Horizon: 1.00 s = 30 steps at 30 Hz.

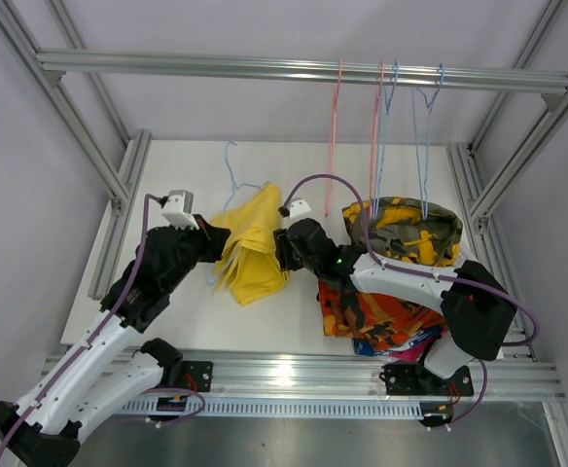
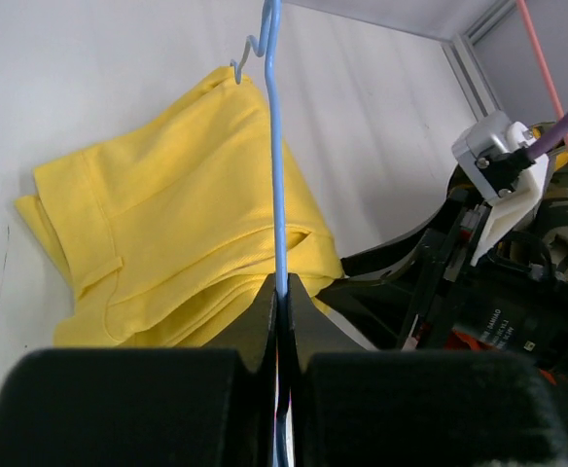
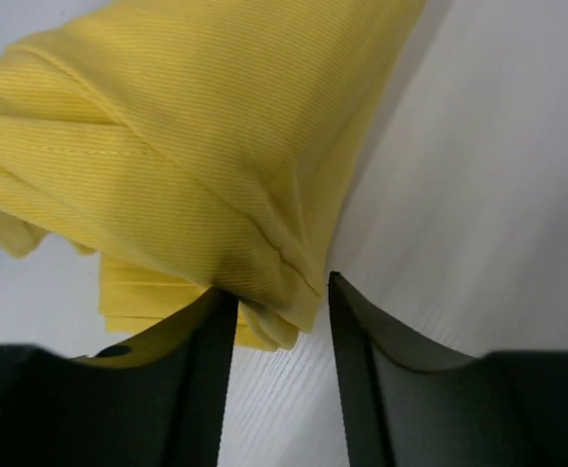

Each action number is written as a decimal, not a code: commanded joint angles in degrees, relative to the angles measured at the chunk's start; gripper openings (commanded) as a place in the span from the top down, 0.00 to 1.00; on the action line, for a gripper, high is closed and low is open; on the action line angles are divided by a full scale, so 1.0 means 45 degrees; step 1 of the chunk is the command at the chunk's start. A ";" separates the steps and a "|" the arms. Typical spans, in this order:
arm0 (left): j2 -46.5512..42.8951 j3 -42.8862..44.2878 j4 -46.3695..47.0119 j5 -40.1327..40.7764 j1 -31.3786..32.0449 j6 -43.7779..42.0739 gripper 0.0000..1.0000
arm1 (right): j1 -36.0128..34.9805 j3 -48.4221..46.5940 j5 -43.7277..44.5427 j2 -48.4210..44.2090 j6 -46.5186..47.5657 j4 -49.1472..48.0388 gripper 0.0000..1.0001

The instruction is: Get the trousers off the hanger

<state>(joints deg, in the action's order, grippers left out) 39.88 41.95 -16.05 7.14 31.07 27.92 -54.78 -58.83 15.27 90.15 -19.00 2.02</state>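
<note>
The plain yellow trousers (image 1: 252,243) lie folded on the white table, also seen in the left wrist view (image 2: 167,233) and the right wrist view (image 3: 187,146). A light blue wire hanger (image 1: 230,173) lies with them; its wire (image 2: 276,175) runs over the cloth. My left gripper (image 1: 216,245) (image 2: 282,290) is shut on that wire. My right gripper (image 1: 282,249) (image 3: 282,297) is open at the trousers' right edge, with a hanging corner of yellow cloth between its jaws, unpinched. Camouflage trousers (image 1: 406,229) lie below bare blue hangers (image 1: 426,126) at the back right.
Orange-red patterned trousers (image 1: 372,311) lie under my right arm, on blue-and-white (image 1: 373,346) and magenta (image 1: 408,354) cloth. Two bare pink hangers (image 1: 335,126) hang from the overhead rail (image 1: 216,66). Frame posts (image 1: 119,195) border the table on both sides.
</note>
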 commanded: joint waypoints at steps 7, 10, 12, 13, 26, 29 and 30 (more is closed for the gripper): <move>0.0122 0.0911 0.0775 -0.0160 0.0146 -0.0306 0.99 | -0.0461 -0.0519 0.1040 0.0143 0.0179 -0.0293 0.32; 0.0142 0.0911 0.0775 -0.0160 0.0205 -0.0326 0.99 | -0.1027 -0.0677 0.1411 -0.0130 0.0492 -0.0293 0.22; 0.0162 0.0950 0.0774 -0.0160 0.0224 -0.0326 1.00 | -0.1436 -0.0774 0.1587 -0.0228 0.0726 -0.0293 0.20; 0.0142 0.0950 0.0775 -0.0141 0.0225 -0.0307 0.99 | -0.1536 -0.0833 0.1646 -0.0190 0.0804 -0.0293 0.20; 0.0025 0.0989 0.0697 -0.0121 0.0303 -0.0365 0.99 | -0.2044 -0.2278 0.4553 0.2211 0.1079 -0.0117 0.21; -0.0033 0.0970 0.0716 -0.0043 0.0303 -0.0404 0.99 | -0.1908 -0.2240 0.5005 0.2797 0.1371 -0.1070 0.22; -0.0053 0.0970 0.0716 -0.0024 0.0303 -0.0404 1.00 | -0.1869 -0.2259 0.5160 0.2954 0.1410 -0.1210 0.24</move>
<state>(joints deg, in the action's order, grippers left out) 41.08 42.76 -17.32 7.09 31.92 27.49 -63.55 -66.94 31.66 101.36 -13.80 0.82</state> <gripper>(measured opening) 0.008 0.777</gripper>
